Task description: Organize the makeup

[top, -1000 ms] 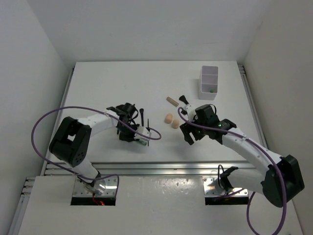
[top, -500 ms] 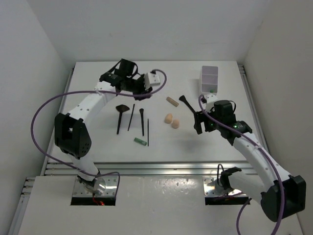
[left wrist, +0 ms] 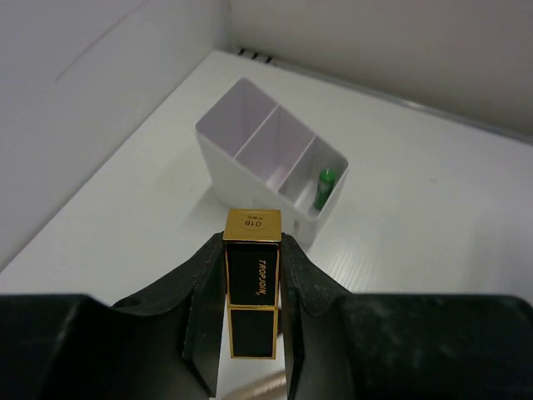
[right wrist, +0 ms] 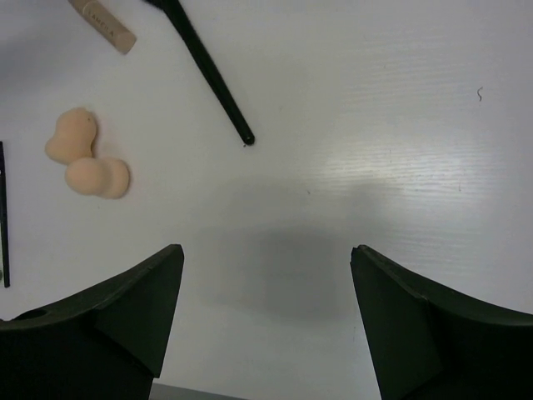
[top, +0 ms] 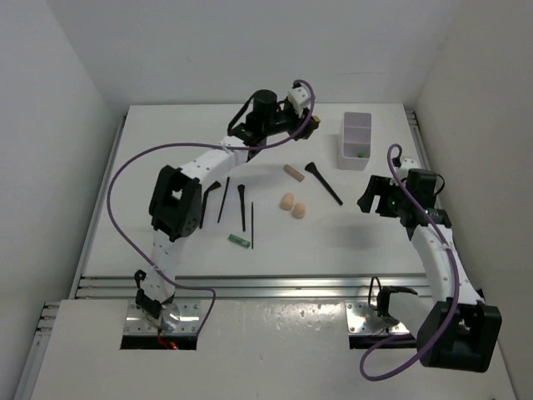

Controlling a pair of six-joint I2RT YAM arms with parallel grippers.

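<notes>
I count five thin black sticks: one brush lies just left of the compartment box on its near side, and four brushes and pencils lie well to its left. Two sponges touch each other left of the box, nearer me than the single tan cylinder. There are two green tubes, one green tube standing in the box's nearest compartment and a second green tube on the table far to the box's left. Since half a second ago the left gripper has moved from left of centre to just left of the box, while the right gripper has backed off the brush to the box's near side. Only the left wrist view shows what I'm carrying: one black-and-gold lipstick clamped upright between the left fingers, with the box beyond it. The right wrist view shows that gripper's jaws spread wide over bare table, holding nothing.
</notes>
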